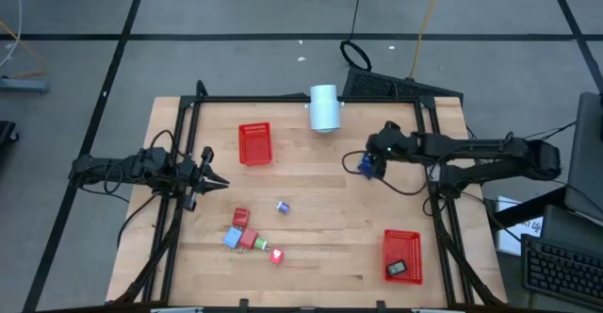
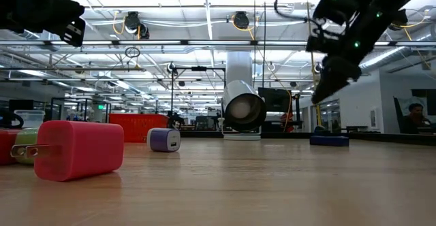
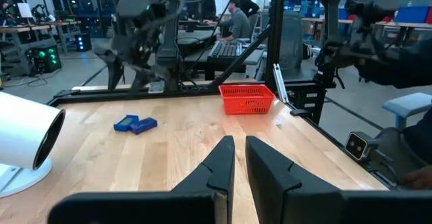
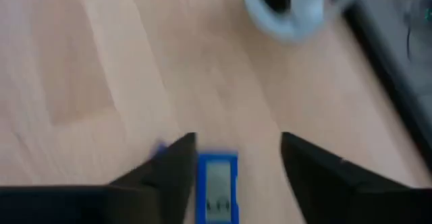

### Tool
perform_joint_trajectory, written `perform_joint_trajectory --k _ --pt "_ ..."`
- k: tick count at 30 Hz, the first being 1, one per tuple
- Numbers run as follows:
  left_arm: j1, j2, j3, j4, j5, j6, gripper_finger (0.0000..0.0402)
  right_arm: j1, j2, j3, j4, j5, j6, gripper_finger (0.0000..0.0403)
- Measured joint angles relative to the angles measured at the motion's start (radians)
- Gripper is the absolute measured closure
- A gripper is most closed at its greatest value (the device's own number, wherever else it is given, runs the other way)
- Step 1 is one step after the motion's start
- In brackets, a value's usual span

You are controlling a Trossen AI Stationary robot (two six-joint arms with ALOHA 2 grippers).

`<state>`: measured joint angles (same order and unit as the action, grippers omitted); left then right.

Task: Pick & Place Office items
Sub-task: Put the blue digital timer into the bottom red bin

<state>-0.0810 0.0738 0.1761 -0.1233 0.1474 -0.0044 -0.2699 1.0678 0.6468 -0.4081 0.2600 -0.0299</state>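
Near basket (image 1: 402, 256) holds one black item (image 1: 397, 268); far basket (image 1: 254, 143) none.

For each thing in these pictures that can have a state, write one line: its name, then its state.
Left end effector: shut, empty, above the table.
Right end effector: open, over the dark blue piece.
Dark blue piece: flat on the table, not gripped.
White cylinder: on its side.
Basket near the right arm: holds a black piece.
Basket near the cylinder: empty.
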Motion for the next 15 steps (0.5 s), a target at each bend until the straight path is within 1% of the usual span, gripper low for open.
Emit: perform_joint_trajectory --k 3,6,10,15 --pt "0.000 0.000 0.000 0.000 0.000 0.000 0.0360 -0.034 0.037 -0.013 -0.015 0.000 0.061 0.0127" --pt "0.000 0.000 0.000 0.000 0.000 0.000 0.0360 -0.050 0.066 -0.034 -0.015 0.000 0.068 0.0098" --pt "0.000 0.000 0.000 0.000 0.000 0.000 0.0360 -0.065 0.095 -0.073 -0.011 -0.002 0.055 0.0090" --pt "0.000 0.000 0.000 0.000 0.000 0.000 0.0360 -0.079 0.104 -0.123 0.026 0.000 0.016 0.0101"
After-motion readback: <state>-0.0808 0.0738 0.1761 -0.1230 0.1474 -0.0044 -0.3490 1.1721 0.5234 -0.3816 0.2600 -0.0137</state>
